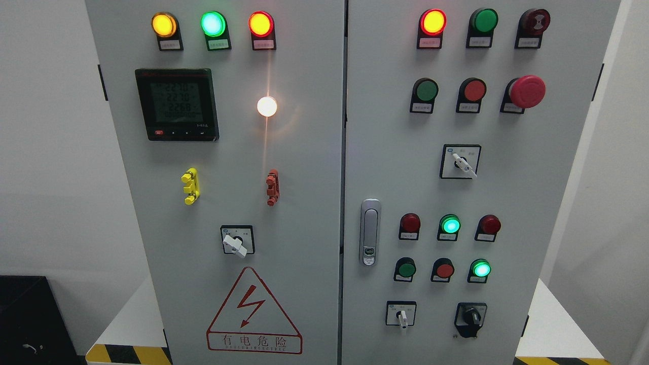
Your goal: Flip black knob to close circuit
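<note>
You are at the very start. No robot hand shows anywhere in the head view, so you cannot tell if the fingers are apart, together, or holding something.

Look for the black knob (pixel 472 317). It sits low on the right door of the grey cabinet (pixel 304 152), in the bottom row. Use the silver door handle (pixel 370 232) as your guide: the black knob is below it and off to the right. A small white switch (pixel 402 318) sits between the handle and the knob, at the same height as the knob. Two round lights, one red (pixel 444 270) and one glowing green (pixel 480 268), sit just above the knob.

The knob looks untouched. Its grip seems to stand almost straight up, though it is small and dark, so this is hard to be sure of.

Next, you likely need to bring one hand up to the knob, pinch its grip, and turn it. Take care not to bump the white switch or the buttons close by.
</note>
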You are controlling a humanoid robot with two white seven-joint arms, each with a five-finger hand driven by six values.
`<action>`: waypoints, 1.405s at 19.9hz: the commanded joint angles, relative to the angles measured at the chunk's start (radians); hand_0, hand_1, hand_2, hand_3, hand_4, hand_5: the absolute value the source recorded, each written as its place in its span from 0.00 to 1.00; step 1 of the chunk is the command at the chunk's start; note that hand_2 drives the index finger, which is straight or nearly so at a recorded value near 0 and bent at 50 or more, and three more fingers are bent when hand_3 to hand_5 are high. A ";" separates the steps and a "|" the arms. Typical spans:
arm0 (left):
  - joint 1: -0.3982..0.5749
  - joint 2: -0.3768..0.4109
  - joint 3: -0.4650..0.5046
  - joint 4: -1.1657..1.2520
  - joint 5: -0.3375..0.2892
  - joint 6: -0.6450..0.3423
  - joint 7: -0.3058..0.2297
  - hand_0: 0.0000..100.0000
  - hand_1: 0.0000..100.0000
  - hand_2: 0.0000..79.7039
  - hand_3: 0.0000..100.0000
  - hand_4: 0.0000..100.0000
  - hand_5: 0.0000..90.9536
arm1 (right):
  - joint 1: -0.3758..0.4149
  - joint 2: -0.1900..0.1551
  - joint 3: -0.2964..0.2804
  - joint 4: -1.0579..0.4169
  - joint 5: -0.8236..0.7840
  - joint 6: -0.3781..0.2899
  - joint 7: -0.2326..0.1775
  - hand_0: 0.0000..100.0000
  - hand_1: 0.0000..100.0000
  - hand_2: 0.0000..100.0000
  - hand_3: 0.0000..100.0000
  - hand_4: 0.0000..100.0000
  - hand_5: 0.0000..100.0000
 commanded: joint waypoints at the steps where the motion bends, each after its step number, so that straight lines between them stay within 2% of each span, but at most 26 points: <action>1: 0.000 0.000 -0.001 0.000 0.000 -0.001 0.001 0.12 0.56 0.00 0.00 0.00 0.00 | -0.005 0.003 -0.092 -0.318 0.215 0.031 0.001 0.00 0.10 0.17 0.21 0.14 0.00; 5: 0.000 0.000 0.001 0.000 0.000 -0.001 -0.001 0.12 0.56 0.00 0.00 0.00 0.00 | -0.012 0.003 -0.118 -0.433 0.370 0.045 0.025 0.00 0.10 0.21 0.25 0.18 0.00; 9: 0.000 0.000 0.001 0.000 0.000 -0.001 0.001 0.12 0.56 0.00 0.00 0.00 0.00 | -0.013 0.003 -0.126 -0.533 0.476 0.039 0.027 0.00 0.10 0.26 0.30 0.23 0.01; 11: 0.000 0.000 -0.001 0.000 0.000 -0.001 -0.001 0.12 0.56 0.00 0.00 0.00 0.00 | -0.013 0.005 -0.126 -0.582 0.511 0.036 0.027 0.00 0.10 0.31 0.37 0.31 0.10; 12: 0.000 0.000 -0.001 0.000 0.000 -0.001 0.001 0.12 0.56 0.00 0.00 0.00 0.00 | -0.013 0.005 -0.126 -0.608 0.525 0.036 0.027 0.00 0.10 0.32 0.38 0.32 0.11; 14: 0.000 0.000 -0.001 0.000 0.000 -0.001 -0.001 0.12 0.56 0.00 0.00 0.00 0.00 | -0.013 0.005 -0.126 -0.656 0.548 0.034 0.027 0.00 0.09 0.41 0.51 0.44 0.24; 17: 0.000 0.000 -0.001 0.000 0.000 -0.001 -0.001 0.12 0.56 0.00 0.00 0.00 0.00 | -0.013 0.006 -0.126 -0.726 0.580 0.034 0.025 0.00 0.09 0.51 0.64 0.55 0.36; 18: 0.000 0.000 0.001 0.000 0.000 -0.001 -0.001 0.12 0.56 0.00 0.00 0.00 0.00 | -0.013 0.006 -0.126 -0.745 0.594 0.034 0.027 0.00 0.09 0.52 0.66 0.56 0.37; 20: 0.000 0.000 0.001 0.000 0.000 -0.001 -0.001 0.12 0.56 0.00 0.00 0.00 0.00 | -0.013 0.008 -0.126 -0.791 0.623 0.034 0.024 0.00 0.09 0.57 0.74 0.61 0.45; 24: 0.000 0.000 0.001 0.000 0.000 -0.001 -0.001 0.12 0.56 0.00 0.00 0.00 0.00 | -0.013 0.029 -0.124 -0.886 0.689 0.034 0.009 0.00 0.09 0.63 0.82 0.68 0.54; 28: 0.000 0.000 0.001 0.000 0.000 -0.001 -0.001 0.12 0.56 0.00 0.00 0.00 0.00 | -0.013 0.029 -0.116 -0.986 0.754 0.040 -0.005 0.00 0.08 0.72 0.91 0.76 0.65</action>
